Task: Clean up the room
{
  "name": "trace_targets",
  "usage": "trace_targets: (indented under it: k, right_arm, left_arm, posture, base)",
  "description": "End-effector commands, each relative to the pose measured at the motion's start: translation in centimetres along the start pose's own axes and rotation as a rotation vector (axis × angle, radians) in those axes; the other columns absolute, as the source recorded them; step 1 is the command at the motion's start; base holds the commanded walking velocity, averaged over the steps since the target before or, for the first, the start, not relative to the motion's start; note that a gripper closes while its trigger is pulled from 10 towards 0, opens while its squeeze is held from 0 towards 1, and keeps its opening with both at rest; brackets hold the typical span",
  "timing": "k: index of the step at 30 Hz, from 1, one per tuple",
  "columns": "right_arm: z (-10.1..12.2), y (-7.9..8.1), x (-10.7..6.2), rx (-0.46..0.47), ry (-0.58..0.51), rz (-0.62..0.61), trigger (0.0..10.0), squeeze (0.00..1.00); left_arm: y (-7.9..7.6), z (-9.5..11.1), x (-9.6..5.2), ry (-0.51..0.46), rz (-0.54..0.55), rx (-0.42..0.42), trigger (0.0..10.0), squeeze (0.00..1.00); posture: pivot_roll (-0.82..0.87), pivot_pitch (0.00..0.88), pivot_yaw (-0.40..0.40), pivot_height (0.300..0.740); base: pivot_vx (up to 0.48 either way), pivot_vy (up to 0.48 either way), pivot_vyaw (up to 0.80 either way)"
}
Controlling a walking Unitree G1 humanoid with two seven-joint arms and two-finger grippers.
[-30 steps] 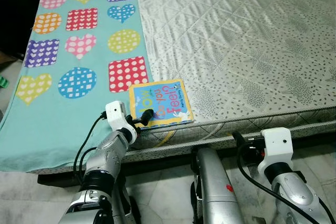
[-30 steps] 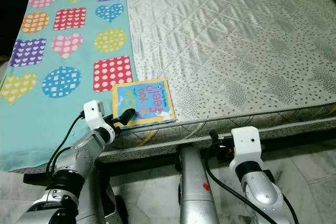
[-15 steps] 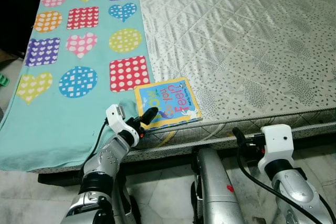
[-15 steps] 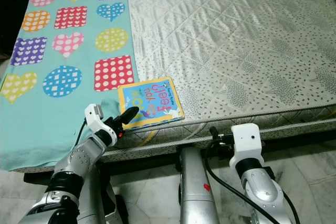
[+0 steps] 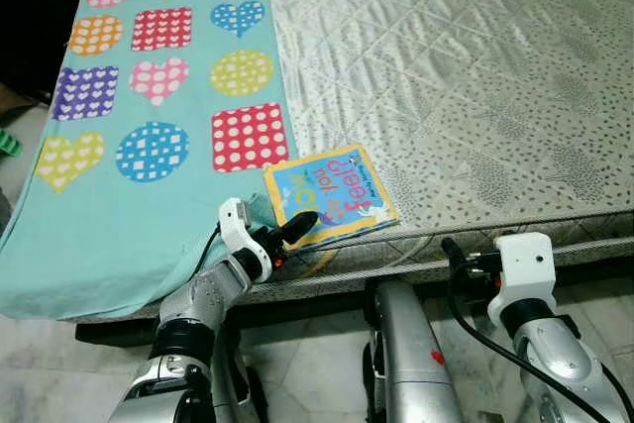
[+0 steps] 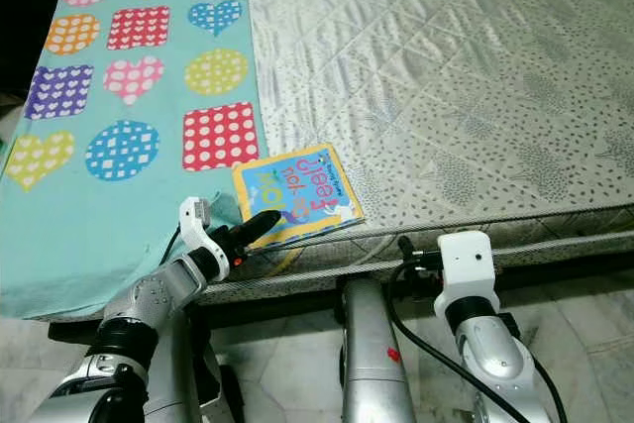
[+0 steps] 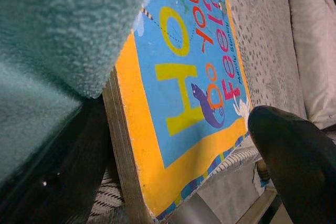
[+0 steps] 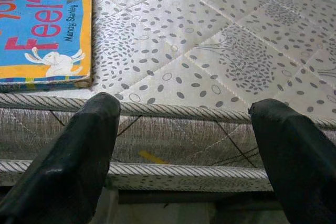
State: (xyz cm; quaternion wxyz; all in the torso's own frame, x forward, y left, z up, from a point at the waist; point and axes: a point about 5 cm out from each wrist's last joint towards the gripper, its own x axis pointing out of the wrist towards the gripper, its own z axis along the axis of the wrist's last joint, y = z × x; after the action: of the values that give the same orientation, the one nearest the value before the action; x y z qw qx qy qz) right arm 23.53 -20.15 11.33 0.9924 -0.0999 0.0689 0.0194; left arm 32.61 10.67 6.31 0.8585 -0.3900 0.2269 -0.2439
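A blue board book [image 5: 332, 195] with a yellow border lies flat at the near edge of the bed, beside the teal blanket [image 5: 149, 96]. My left gripper [image 5: 295, 230] is open at the book's near left corner. In the left wrist view one finger [image 7: 294, 161] hovers over the cover [image 7: 184, 77] and the other finger [image 7: 52, 171] is down beside the book's edge, under the blanket's hem. My right gripper [image 8: 181, 129] is open with nothing between its fingers. It is held low in front of the mattress side [image 8: 173, 140], right of the book [image 8: 42, 24].
The grey quilted mattress [image 5: 475, 76] stretches away to the right and back. The blanket, with its coloured hearts and dotted squares, covers the bed's left part. A pillow [image 7: 315, 51] lies at the far end. Marble floor [image 5: 40, 383] runs along the bed, with a green object [image 5: 8, 143] at the left.
The left gripper has reached further along the book's near corner. The book has slid a little to the right and turned slightly. The view has shifted. The right arm has hardly moved.
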Motion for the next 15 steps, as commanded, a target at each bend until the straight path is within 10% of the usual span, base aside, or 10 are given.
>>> trace_targets:
  k: [1, 2, 3, 6, 8, 9, 12, 13, 14, 15]
  right_arm:
    - [-0.3, -0.4, -0.2, -0.004, 0.021, -0.024, 10.0, 0.0]
    - [-0.3, -0.4, -0.2, -0.004, 0.021, -0.024, 10.0, 0.0]
    - [-0.3, -0.4, -0.2, -0.004, 0.021, -0.025, 10.0, 0.0]
    - [-0.4, -0.3, -0.3, -0.002, 0.022, -0.026, 10.0, 0.0]
    - [-0.5, -0.3, -0.3, -0.002, 0.024, -0.026, 10.0, 0.0]
    - [-0.5, -0.3, -0.3, -0.002, 0.025, -0.026, 10.0, 0.0]
    - [-0.6, -0.2, -0.3, -0.001, 0.026, -0.026, 10.0, 0.0]
    - [-0.6, -0.2, -0.3, -0.001, 0.025, -0.025, 10.0, 0.0]
    - [-0.6, -0.2, -0.3, -0.001, 0.025, -0.025, 10.0, 0.0]
    - [-0.6, -0.1, -0.2, 0.0, 0.025, -0.024, 10.0, 0.0]
  left_arm:
    - [-0.3, -1.9, 0.6, 0.065, -0.01, -0.025, 10.0, 0.0]
    - [-0.2, -1.6, 0.6, 0.047, -0.002, -0.016, 7.1, 0.0]
    - [-0.2, -1.3, 0.6, 0.031, 0.008, -0.007, 0.0, 0.0]
    - [-0.2, -0.7, 0.6, -0.007, -0.004, -0.001, 0.0, 0.0]
    - [-0.2, -0.3, 0.5, -0.029, -0.006, 0.015, 5.6, 0.0]
    - [-0.2, -0.1, 0.4, -0.05, -0.01, 0.015, 10.0, 0.0]
    - [-0.3, 0.2, 0.4, -0.068, -0.024, 0.021, 10.0, 0.0]
    - [-0.4, 0.3, 0.4, -0.079, -0.038, 0.013, 4.5, 0.0]
    - [-0.4, 0.3, 0.4, -0.079, -0.038, 0.013, 4.5, 0.0]
    - [-0.5, 0.5, 0.3, -0.091, -0.056, 0.002, 0.7, 0.0]
  posture:
    - [-0.33, 0.272, 0.042, 0.536]
    - [-0.33, 0.272, 0.042, 0.536]
    - [-0.33, 0.272, 0.042, 0.536]
    - [-0.33, 0.27, 0.042, 0.536]
    - [-0.32, 0.27, 0.042, 0.536]
    - [-0.32, 0.27, 0.042, 0.536]
    - [-0.32, 0.267, 0.041, 0.536]
    - [-0.32, 0.267, 0.042, 0.536]
    - [-0.32, 0.267, 0.042, 0.536]
    - [-0.32, 0.265, 0.039, 0.536]
  base:
    - [0.0, 0.0, 0.0]
    - [0.0, 0.0, 0.0]
    - [0.0, 0.0, 0.0]
    - [0.0, 0.0, 0.0]
    - [0.0, 0.0, 0.0]
    - [0.0, 0.0, 0.0]
    - [0.0, 0.0, 0.0]
    - [0.0, 0.0, 0.0]
    - [0.0, 0.0, 0.0]
    - [0.0, 0.0, 0.0]
